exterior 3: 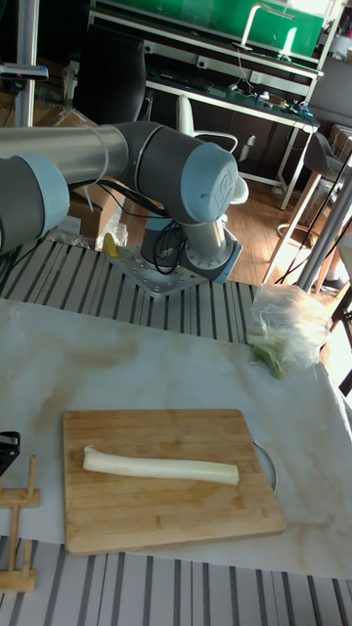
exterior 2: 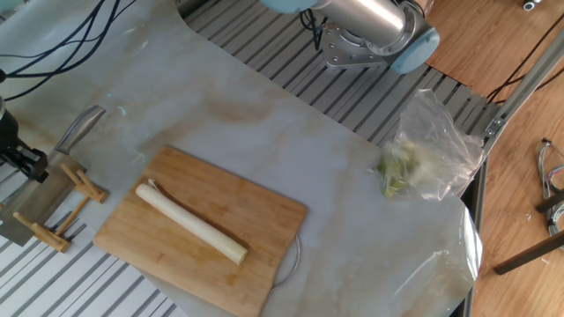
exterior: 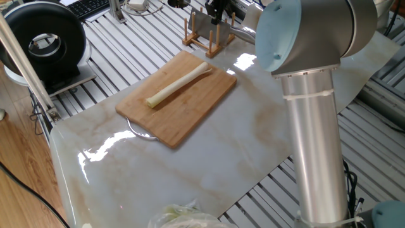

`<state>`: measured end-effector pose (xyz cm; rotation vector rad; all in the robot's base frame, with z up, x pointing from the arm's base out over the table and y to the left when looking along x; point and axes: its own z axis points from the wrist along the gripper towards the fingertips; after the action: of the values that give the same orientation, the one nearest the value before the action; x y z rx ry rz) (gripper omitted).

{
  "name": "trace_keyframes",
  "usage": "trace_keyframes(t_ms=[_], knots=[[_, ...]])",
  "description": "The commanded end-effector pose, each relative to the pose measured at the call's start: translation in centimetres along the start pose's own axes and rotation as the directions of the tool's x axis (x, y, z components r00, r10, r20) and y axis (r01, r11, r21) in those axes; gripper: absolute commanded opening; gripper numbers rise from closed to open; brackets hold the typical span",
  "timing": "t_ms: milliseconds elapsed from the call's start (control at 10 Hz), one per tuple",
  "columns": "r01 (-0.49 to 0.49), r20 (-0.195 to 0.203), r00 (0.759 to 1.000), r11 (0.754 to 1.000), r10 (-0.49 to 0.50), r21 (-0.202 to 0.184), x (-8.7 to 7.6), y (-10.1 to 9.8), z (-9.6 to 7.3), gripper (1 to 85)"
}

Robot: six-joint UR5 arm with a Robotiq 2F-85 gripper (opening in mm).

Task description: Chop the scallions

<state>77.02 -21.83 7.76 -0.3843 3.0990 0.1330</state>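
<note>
One whole scallion (exterior: 178, 83) (exterior 2: 189, 224) (exterior 3: 161, 468), a pale cream stalk, lies along the bamboo cutting board (exterior: 190, 114) (exterior 2: 260, 220) (exterior 3: 147, 523). A cleaver stands in a wooden rack (exterior: 209, 42) (exterior 2: 55, 231) (exterior 3: 20, 572) beyond the board's far end, its blade (exterior: 199, 21) (exterior 2: 35, 210) upright and its silver handle (exterior 2: 81, 125) sticking out. My gripper (exterior: 218, 9) (exterior 2: 19, 158) (exterior 3: 8, 448) hangs right over the rack, close to the cleaver and far from the scallion. Only part of its dark fingers shows, so whether it holds anything cannot be made out.
A clear plastic bag of leafy greens (exterior 2: 423, 158) (exterior 3: 288, 333) lies on the marble sheet beside the arm's base (exterior 2: 370, 40). The arm's thick column (exterior: 316, 139) rises at the right. A black round device (exterior: 44, 44) stands off the table's corner.
</note>
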Motion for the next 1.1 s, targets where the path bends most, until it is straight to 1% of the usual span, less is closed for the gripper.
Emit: trace_keyframes(t_ms=[0, 200, 300, 500, 700, 1000], knots=[[0.001, 0.012, 1.0, 1.0, 0.0, -0.025, 0.01, 0.21, 0.19, 29.0], [0.002, 0.015, 1.0, 1.0, -0.002, -0.029, -0.12, 0.09, 0.25, 29.0], [-0.01, 0.022, 1.0, 0.999, 0.011, -0.034, -0.46, -0.12, 0.38, 29.0], [-0.037, 0.013, 0.999, 0.996, 0.038, -0.077, -0.49, 0.15, 0.7, 28.3], [-0.061, 0.005, 0.998, 0.993, 0.062, -0.102, -0.28, 0.67, 0.77, 28.3], [-0.055, 0.005, 0.998, 0.993, 0.056, -0.107, 0.19, 0.44, 1.09, 28.3]])
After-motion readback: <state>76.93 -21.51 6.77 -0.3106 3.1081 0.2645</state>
